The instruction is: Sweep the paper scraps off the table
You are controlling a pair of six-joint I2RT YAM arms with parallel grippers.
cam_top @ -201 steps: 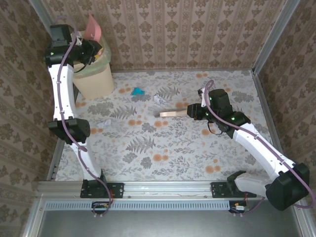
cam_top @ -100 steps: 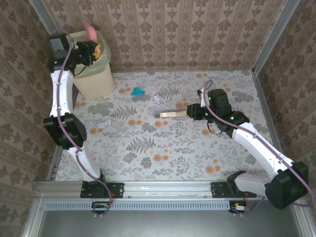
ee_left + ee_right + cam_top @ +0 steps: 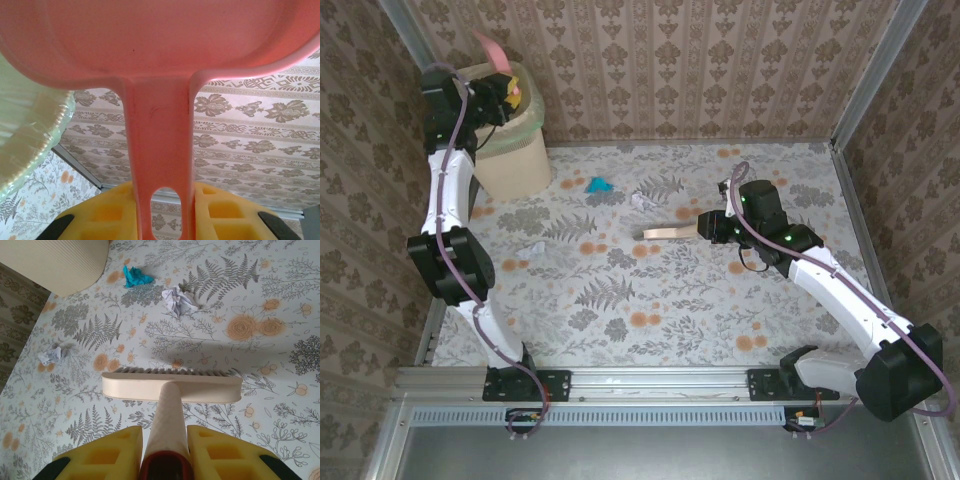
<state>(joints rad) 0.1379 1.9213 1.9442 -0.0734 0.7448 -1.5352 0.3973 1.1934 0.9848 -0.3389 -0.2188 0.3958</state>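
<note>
Three crumpled paper scraps point(image 3: 599, 185) on the table point(image 3: 720, 320), brush point(image 3: 172, 385) in your right gripper point(image 3: 165, 450).
Teal scrap point(image 3: 136, 276) and white-lilac scrap point(image 3: 179, 300) lie beyond the brush head, toward the table's far edge. A pale scrap point(image 3: 51, 355) sits well apart, near the left edge. Right gripper is clamped on the brush handle. Your left gripper point(image 3: 165, 202) is clamped on the pink dustpan point(image 3: 160, 40) handle, up by the bin point(image 3: 510, 150) at the far-left corner.
</note>
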